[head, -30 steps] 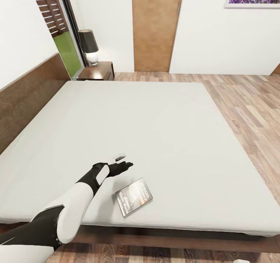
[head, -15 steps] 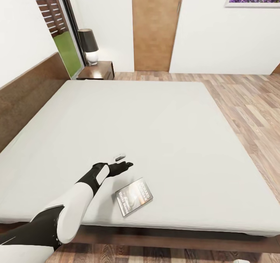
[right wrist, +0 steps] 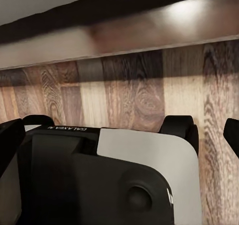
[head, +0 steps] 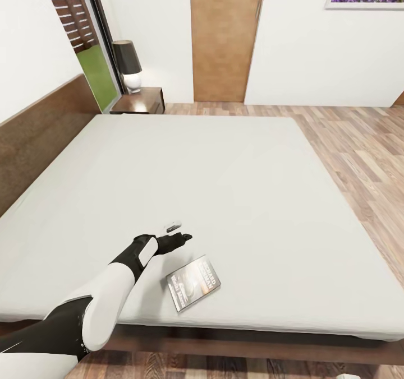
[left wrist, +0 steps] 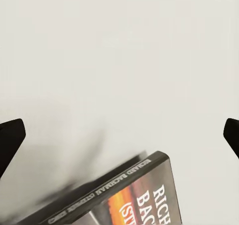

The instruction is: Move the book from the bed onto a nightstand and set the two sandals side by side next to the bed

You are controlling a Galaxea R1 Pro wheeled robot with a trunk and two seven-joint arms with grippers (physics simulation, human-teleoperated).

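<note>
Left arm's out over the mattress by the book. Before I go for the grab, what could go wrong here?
The left gripper hovers open just beyond the book, not over it; closing now would likely catch only mattress. The book lies flat on the bed, so the fingers may slide over the thin cover or push it rather than get under an edge. It also sits near the bed's front edge, so a nudge toward the robot might tip it onto the floor.

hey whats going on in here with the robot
The robot stands at the edge of the bed, its left gripper hanging open over the mattress just beside the book, which lies flat near the edge. Nothing is gripped. A nightstand with a lamp waits at the far corner.
</note>
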